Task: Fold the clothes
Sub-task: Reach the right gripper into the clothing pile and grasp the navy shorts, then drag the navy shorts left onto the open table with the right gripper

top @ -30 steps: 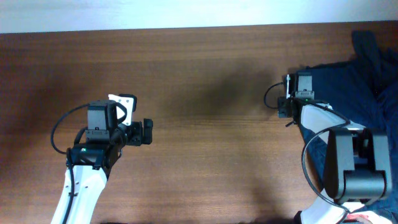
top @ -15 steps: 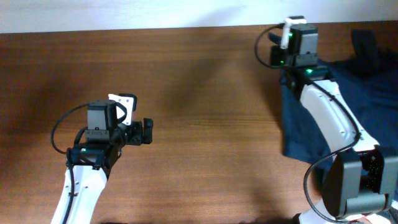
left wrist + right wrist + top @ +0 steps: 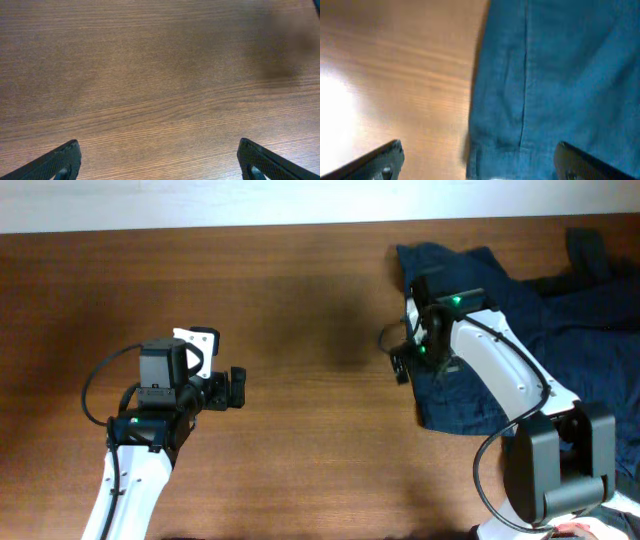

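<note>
Right gripper (image 3: 398, 363) back from far edge to mid-table; left gripper (image 3: 238, 388) unmoved. Clothes (image 3: 560, 330) lie on right side of table (image 3: 300, 300): two pieces, navy piece (image 3: 455, 405) spread flat, black piece (image 3: 585, 250) rumpled at far corner. Right jaws wide apart above navy hem, gripping nothing. Left jaws splayed over wood.

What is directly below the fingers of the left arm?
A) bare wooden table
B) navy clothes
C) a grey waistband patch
A: the left wrist view shows the left fingers over only bare table; the clothes lie by the right arm.
</note>
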Available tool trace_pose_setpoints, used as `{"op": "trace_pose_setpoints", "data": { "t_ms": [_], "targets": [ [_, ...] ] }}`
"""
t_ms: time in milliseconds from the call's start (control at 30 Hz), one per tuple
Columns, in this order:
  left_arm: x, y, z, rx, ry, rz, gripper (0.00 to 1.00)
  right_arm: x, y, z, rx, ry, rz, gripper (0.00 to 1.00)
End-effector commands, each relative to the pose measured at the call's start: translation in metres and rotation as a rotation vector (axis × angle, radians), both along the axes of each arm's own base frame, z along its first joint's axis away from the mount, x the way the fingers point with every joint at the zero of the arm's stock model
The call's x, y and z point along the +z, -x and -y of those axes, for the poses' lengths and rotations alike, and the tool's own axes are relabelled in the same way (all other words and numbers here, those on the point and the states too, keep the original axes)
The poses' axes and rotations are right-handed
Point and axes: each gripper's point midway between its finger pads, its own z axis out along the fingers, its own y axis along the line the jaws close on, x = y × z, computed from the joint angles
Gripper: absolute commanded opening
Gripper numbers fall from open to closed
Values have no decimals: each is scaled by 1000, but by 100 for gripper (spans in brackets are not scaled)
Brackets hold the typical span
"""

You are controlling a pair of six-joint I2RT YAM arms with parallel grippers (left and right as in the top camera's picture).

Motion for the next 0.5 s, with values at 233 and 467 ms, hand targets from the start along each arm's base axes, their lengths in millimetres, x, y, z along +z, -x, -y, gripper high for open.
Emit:
{"op": "trace_pose_setpoints", "data": {
  "t_ms": [233,467],
  "targets": [
    [6,-1,2,-7,14,6,99,-75,89,19,-168,56,-220,41],
    [7,-1,7,-24,33,4,99,-77,70,6,-140,7,-145,4]
  ]
}}
